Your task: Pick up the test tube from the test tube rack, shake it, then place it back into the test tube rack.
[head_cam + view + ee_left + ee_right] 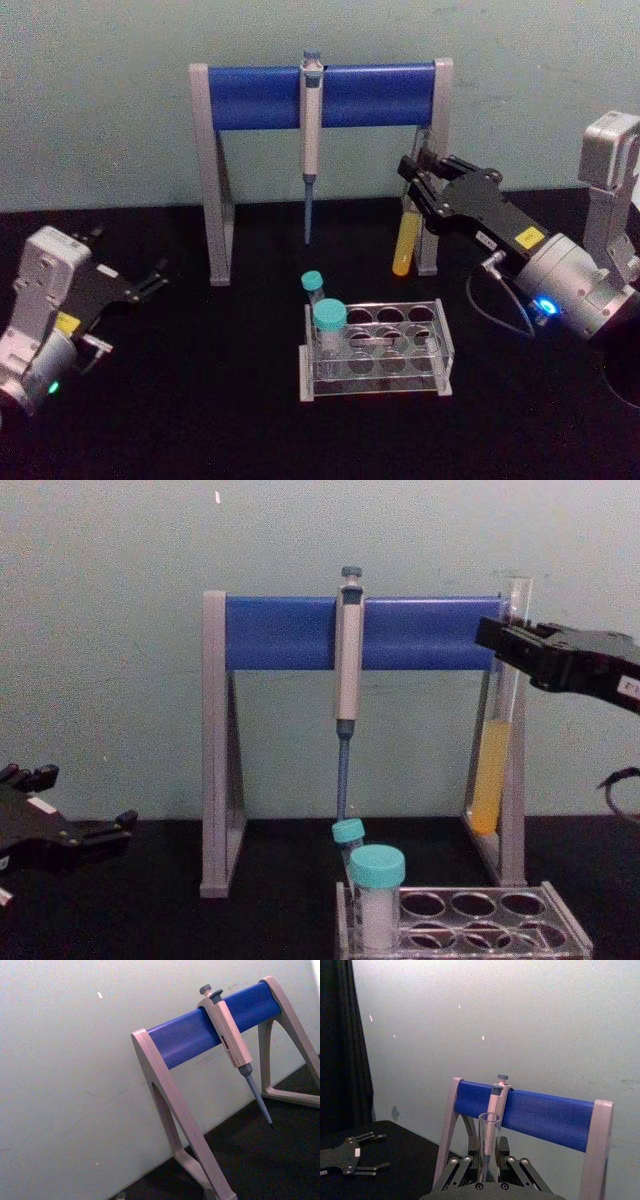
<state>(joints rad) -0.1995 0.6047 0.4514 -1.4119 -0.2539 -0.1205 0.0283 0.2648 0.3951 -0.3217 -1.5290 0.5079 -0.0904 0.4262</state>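
My right gripper (415,180) is shut on the test tube (403,245), a long clear glass tube with yellow-orange liquid in its lower part. It holds the test tube (497,750) upright in the air, above and behind the rack, in front of the pipette stand's right leg. The open top of the test tube (488,1145) rises between my right gripper's (490,1172) fingers. The test tube rack (440,350) is a low clear plastic rack with round holes, on the black table in front of me. My left gripper (150,278) rests open at the far left.
A grey-and-blue pipette stand (320,95) with a hanging pipette (311,150) stands behind the rack. Two teal-capped tubes (328,320) sit in the rack's left holes. A pale wall closes the back.
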